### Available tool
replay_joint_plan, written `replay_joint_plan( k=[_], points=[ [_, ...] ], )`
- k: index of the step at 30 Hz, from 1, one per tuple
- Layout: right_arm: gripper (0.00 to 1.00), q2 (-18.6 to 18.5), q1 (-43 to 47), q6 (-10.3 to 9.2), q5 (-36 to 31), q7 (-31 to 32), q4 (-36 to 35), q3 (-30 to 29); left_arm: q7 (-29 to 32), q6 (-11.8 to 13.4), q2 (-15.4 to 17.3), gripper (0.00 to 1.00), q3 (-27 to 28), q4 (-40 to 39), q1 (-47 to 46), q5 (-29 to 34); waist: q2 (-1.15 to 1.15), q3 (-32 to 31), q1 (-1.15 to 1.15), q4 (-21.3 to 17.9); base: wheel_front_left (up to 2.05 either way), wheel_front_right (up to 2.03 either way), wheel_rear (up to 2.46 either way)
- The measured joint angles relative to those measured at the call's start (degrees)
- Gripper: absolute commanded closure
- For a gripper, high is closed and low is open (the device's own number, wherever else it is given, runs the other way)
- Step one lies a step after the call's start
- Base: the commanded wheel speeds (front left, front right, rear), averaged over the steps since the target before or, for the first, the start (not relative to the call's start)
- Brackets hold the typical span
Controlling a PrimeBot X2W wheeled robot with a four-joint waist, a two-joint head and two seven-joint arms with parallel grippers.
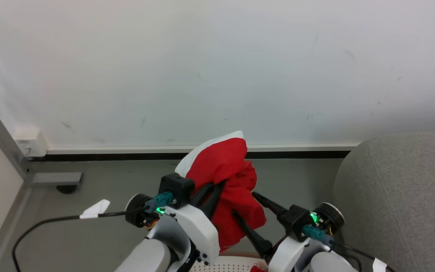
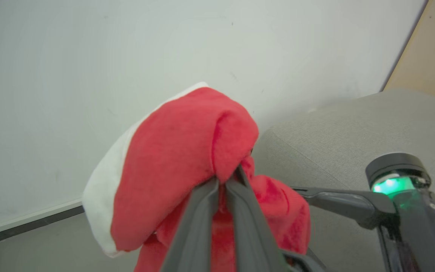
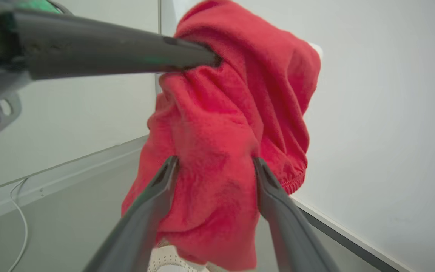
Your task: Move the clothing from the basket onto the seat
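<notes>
The left hand was clamped on the red garment, holding it up above the basket, while the right hand stood with fingers apart around its hanging part. The seat lay to the robot's right, nearer the right hand.

wall ahead, seat right, floor open left

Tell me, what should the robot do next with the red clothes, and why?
Probably close the right end effector on the hanging clothing: its open fingers straddle it, while the left end effector pinches the top. The seat waits at the right.
</notes>
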Motion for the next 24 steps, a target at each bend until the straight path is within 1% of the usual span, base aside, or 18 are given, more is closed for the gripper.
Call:
replay_joint_plan(
  k=[1, 2, 5, 9, 14, 15, 16, 17, 18, 19, 24],
  points=[
    [1.0, 0.12, -1.23, 0.0, 0.37, -0.11, 1.97, 0.64, -0.03, -0.02, -0.13, 1.0, -0.19, 0.24, -0.16, 0.0, 0.0, -0.02, 0.0, 0.07, 0.0, 0.0, 0.0],
    [1.0, -0.03, -2.68, -0.01, 3.64, -0.89, 3.87, 1.23, -0.07, -0.13, -0.54, 1.0, -0.55, 0.69, -0.31, -0.04, 0.0, -0.12, 0.0, 0.34, 0.0, 0.0, 0.0],
    [1.0, 0.25, -4.22, -0.01, 7.01, -1.67, 4.69, 2.9, -0.16, -0.26, -1.08, 1.0, -0.9, 1.48, -0.5, -0.09, 0.0, -0.21, 0.0, 0.78, 0.0, 0.0, 0.0],
    [1.0, 0.24, -5.31, -0.01, 8.98, -2.5, 5.81, 4.76, -0.79, 0.11, -1.13, 1.0, -0.66, 2.49, -0.85, -0.24, 0.0, -0.3, 0.0, 0.96, 0.0, 0.0, 0.0],
    [1.0, 0.27, -5.67, -0.01, 10.62, -2.61, 7.16, 5.03, -1.55, 0.37, -1.08, 1.0, -0.65, 3.22, -0.84, -0.33, 0.0, -0.24, 0.0, 0.71, 0.0, 0.0, 0.0],
    [1.0, 0.27, -5.73, 0.0, 10.68, -2.61, 7.2, 4.85, -1.56, 0.49, -1.03, 0.96, -0.64, 3.3, -0.84, -0.34, 0.0, -0.2, 0.0, 0.59, 0.0, 0.0, 0.0],
    [1.0, 0.27, -5.82, 0.0, 10.67, -2.61, 7.13, 4.43, -1.58, 0.54, -1.01, 0.78, -0.63, 3.34, -0.84, -0.34, 0.0, -0.16, 0.0, 0.46, 0.0, 0.0, 0.0],
    [1.0, 0.27, -5.85, -0.01, 10.68, -2.63, 6.99, 3.79, -1.66, 0.6, -0.99, 0.53, -0.58, 3.41, -0.84, -0.34, 0.0, -0.14, 0.0, 0.33, 0.0, 0.0, 0.0],
    [1.0, 0.26, -5.86, -0.01, 10.66, -2.71, 6.88, 3.2, -1.96, 0.85, -0.9, 0.15, -0.54, 3.46, -0.84, -0.34, 0.0, -0.13, 0.0, 0.19, 0.0, 0.0, 0.0],
    [1.0, 0.27, -5.85, 0.0, 10.59, -2.78, 6.7, 2.63, -2.08, 0.87, -0.8, 0.0, -0.51, 3.49, -0.83, -0.35, 0.0, -0.11, 0.0, 0.05, 0.0, 0.0, 0.0],
    [1.0, 0.23, -5.77, -0.01, 9.15, -2.78, 6.16, -1.33, -2.58, 1.04, -0.47, 0.0, -0.55, 3.82, -0.71, -0.41, 0.0, -0.18, 0.0, -0.55, 0.0, 0.0, 0.0]
  ],
)
